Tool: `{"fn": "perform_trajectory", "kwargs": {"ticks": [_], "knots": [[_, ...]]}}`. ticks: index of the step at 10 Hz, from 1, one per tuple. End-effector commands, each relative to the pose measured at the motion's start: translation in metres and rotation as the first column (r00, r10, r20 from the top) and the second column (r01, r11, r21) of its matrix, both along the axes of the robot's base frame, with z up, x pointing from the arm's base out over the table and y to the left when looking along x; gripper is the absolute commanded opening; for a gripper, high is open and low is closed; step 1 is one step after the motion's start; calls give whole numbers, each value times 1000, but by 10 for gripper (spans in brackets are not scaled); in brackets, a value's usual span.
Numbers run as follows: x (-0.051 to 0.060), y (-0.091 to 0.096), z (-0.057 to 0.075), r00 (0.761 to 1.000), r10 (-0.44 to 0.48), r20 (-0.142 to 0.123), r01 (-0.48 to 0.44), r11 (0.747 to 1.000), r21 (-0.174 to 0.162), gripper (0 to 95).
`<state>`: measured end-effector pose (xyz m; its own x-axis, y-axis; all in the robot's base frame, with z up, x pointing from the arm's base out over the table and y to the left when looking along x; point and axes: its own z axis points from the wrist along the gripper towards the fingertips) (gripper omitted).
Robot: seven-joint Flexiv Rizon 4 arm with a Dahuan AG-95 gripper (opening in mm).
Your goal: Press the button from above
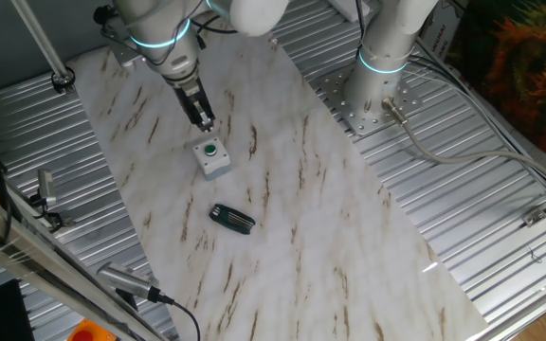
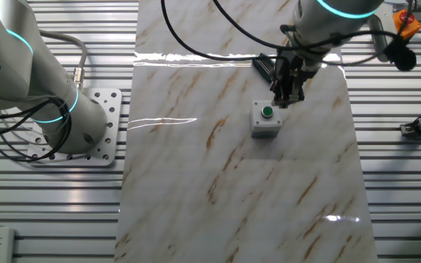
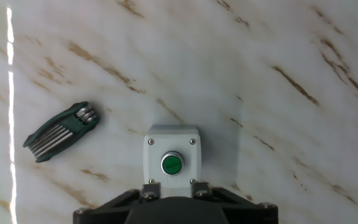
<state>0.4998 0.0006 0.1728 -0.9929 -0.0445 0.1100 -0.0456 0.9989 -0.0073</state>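
The step in hand looks like the approach: the hand (image 1: 203, 120) hangs above the counter (image 1: 330, 218), near the button (image 1: 211, 149) but not on it. The green button sits in the top of its small light grey box (image 1: 214, 162), which stands upright on the marbled counter roughly mid-way across the slab. In one fixed view the fingertips sit just beyond the box's far edge, apart from it; in the other fixed view the hand (image 2: 284, 96) appears just past the box (image 2: 265, 120), at its far right corner, with the button (image 2: 267, 112) uncovered. The hand view agrees: the button (image 3: 172, 164) lies low in the picture, just ahead of the hand's dark body, so the tool line seems offset from the button's centre. My judgement is that the next move calls for a small sideways correction to bring the fingertips directly over the green cap, then a straight descent from above; a slanted push could tip or slide the light box. The hand holds nothing and touches nothing that I can see, and the fingertips are partly parted. A folded hex key set (image 3: 59, 131) lies well apart from the box, out of the way.
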Motion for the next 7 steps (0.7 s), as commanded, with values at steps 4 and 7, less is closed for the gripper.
{"fn": "perform_trajectory", "kwargs": {"ticks": [4,7], "knots": [[1,-1,-3,1000,-15,18,15,1000,-16,0],[3,-1,-11,998,-29,53,29,999,-12,0]]}}
